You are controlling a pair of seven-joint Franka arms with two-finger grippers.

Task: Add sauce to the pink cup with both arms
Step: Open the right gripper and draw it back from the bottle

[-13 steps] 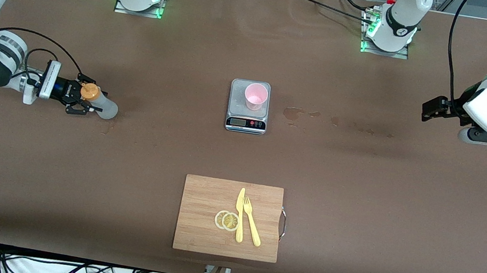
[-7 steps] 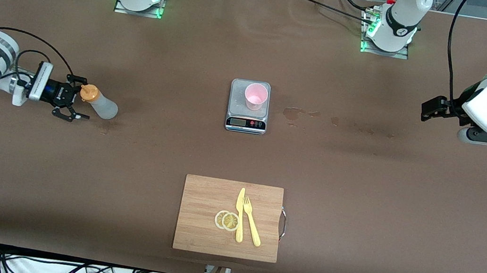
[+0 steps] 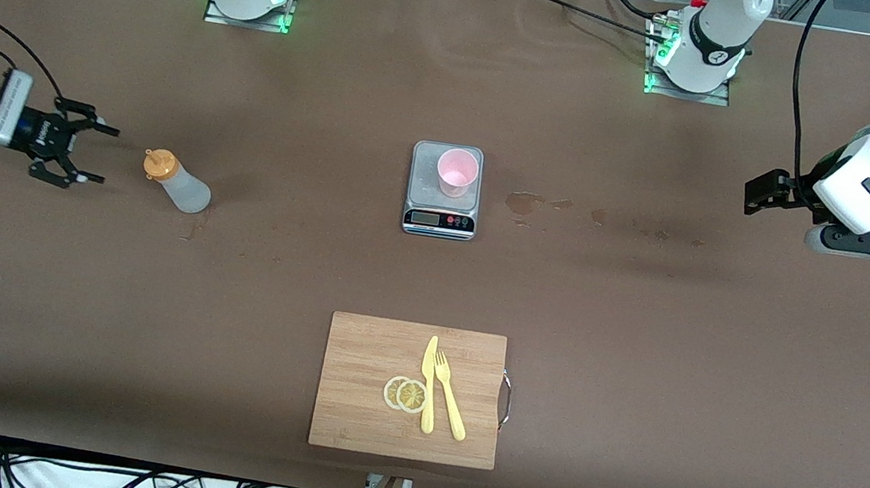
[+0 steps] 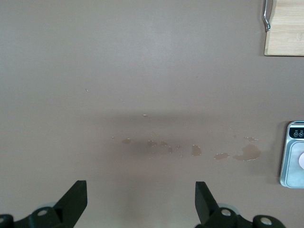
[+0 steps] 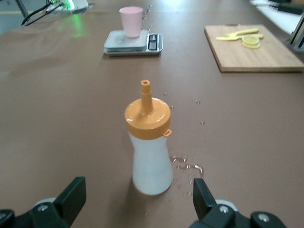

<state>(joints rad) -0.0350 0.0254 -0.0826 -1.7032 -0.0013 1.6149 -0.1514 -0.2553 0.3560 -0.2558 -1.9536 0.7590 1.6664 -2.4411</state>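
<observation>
Sauce (image 3: 177, 182): a small translucent whitish squeeze bottle with an orange-yellow screw cap and a short nozzle, standing upright on the brown desk (image 3: 641, 350), with small wet drops on the desk around its base. It stands well apart from the grey scale (image 3: 443, 190), toward the right arm's end of the desk and slightly nearer the front camera than the scale. Pink cup (image 3: 457, 172): a plain light-pink tapered tumbler with a round rim, upright on the scale's platform, narrower than the platform. Pale stains (image 3: 526, 202) mark the desk just beside the scale, toward the left arm's end.

Right gripper (image 3: 78, 151): held above the desk and slanted downward, pointing toward the sauce from the right arm's end of the desk, near the bottle but clear of it; the fingers (image 5: 71, 197) stand wide apart and hold nothing. Left gripper (image 3: 766, 193): waits in the air over bare desk well apart from the scale, toward the left arm's end, facing downward; its fingers (image 4: 76, 202) are spread wide and empty.

A wooden cutting board (image 3: 368, 354) with two lemon slices (image 3: 405, 394), a yellow knife (image 3: 428, 383) and a yellow fork (image 3: 449, 395) lies nearer the front camera than the scale
</observation>
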